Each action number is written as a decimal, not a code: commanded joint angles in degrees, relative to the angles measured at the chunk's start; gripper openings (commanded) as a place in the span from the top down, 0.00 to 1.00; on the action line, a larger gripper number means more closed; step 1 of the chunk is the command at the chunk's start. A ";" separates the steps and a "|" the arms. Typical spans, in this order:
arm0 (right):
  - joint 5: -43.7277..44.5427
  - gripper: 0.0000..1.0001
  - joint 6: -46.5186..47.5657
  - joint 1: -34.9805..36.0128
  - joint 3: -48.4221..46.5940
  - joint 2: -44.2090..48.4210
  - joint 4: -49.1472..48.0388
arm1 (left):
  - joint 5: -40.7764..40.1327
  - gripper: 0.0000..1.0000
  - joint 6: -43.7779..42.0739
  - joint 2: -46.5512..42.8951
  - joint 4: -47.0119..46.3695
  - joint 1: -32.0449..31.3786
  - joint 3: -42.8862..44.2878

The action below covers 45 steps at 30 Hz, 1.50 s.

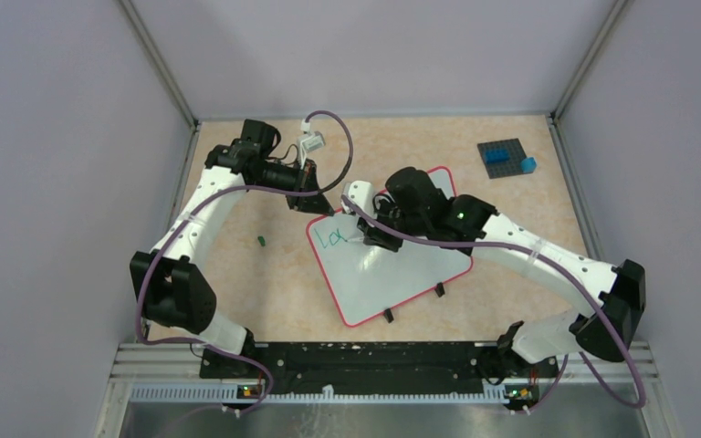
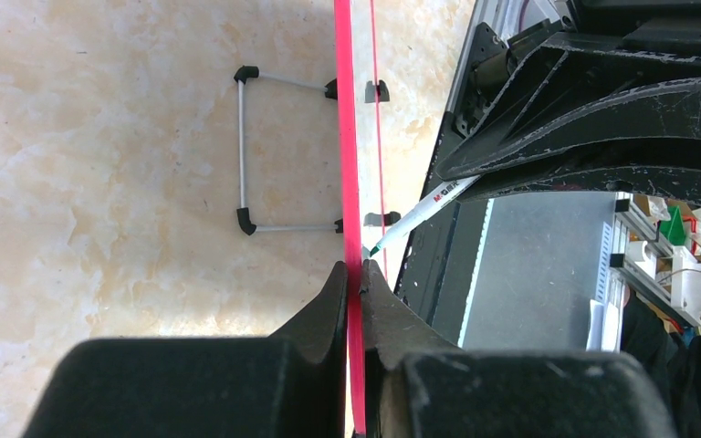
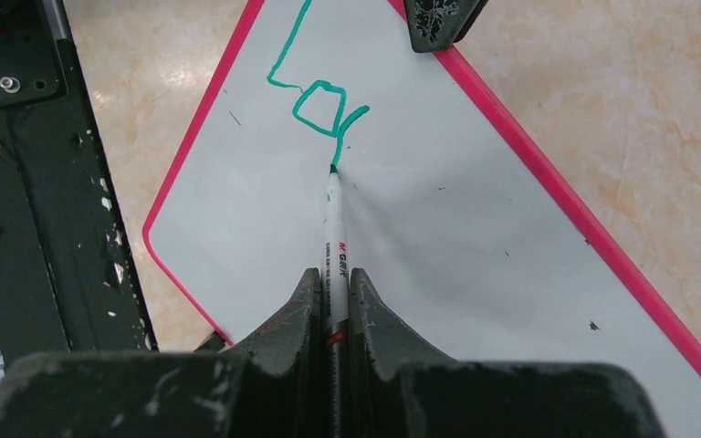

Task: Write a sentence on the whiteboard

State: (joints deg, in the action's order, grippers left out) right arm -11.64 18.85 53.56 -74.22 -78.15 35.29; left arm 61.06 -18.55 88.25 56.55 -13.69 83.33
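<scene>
Top external view, beige marbled table [image 1: 269, 283], grey walls [image 1: 55, 137], whiteboard [image 1: 402, 274] near centre

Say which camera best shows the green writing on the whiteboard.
Right wrist view: the green marker strokes sit large on the glossy white, red-framed whiteboard. The top view shows them tiny; the left wrist view shows none, only the frame.
</scene>
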 commanded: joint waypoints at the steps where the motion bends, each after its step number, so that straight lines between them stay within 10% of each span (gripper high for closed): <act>1: 2.50 1.00 -0.13 -1.01 -1.21 0.70 -1.47 | 2.04 1.00 -0.36 -0.80 0.20 -1.25 -0.53; 45: -2.31 1.00 -0.03 -3.46 -0.91 1.17 -1.37 | 1.32 1.00 -0.48 -1.37 0.06 -1.25 -1.06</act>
State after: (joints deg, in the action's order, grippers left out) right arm -14.61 19.03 49.76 -74.61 -76.62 36.40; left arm 61.65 -18.33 88.25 56.21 -13.76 83.29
